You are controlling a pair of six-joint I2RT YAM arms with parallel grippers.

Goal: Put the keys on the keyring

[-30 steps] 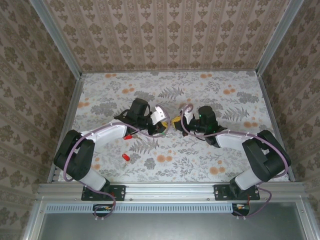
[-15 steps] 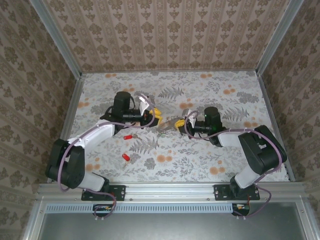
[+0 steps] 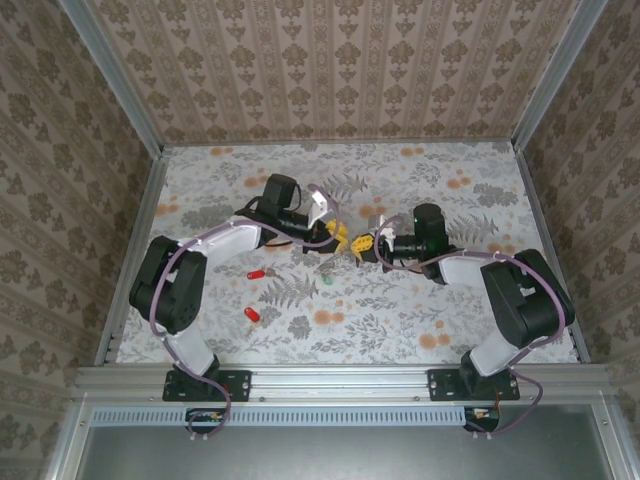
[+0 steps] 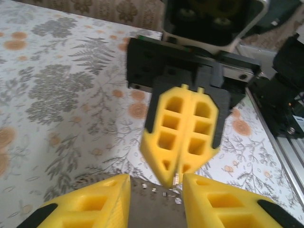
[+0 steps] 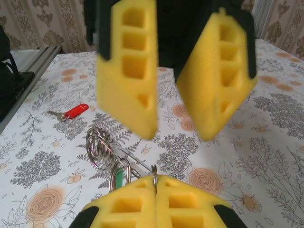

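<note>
The right hand (image 5: pixel 155 179) is pressing its pads together on a thin metal edge that is looking like part of the keyring (image 5: pixel 101 144). The keyring's wire loops are hanging in the air just beside that grip. The left hand (image 5: pixel 175 130) is hovering close to the keyring on the side opposite the right hand, with its fingers (image 5: pixel 128 61) standing apart and gripping nothing. One red key (image 5: pixel 76 111) is lying near the keyring, a second red key (image 3: pixel 251 314) is lying well apart from it, and a green key (image 3: pixel 327 279) is hanging from it.

The keys are probably handling as light, stiff and slick, so they are likely skidding on the bench or twisting between soft pads. The coloured head, being the widest part, is looking like the best place to pinch. The keyring is seeming limp and springy, so holding it close to its opening is likely keeping it steady.
</note>
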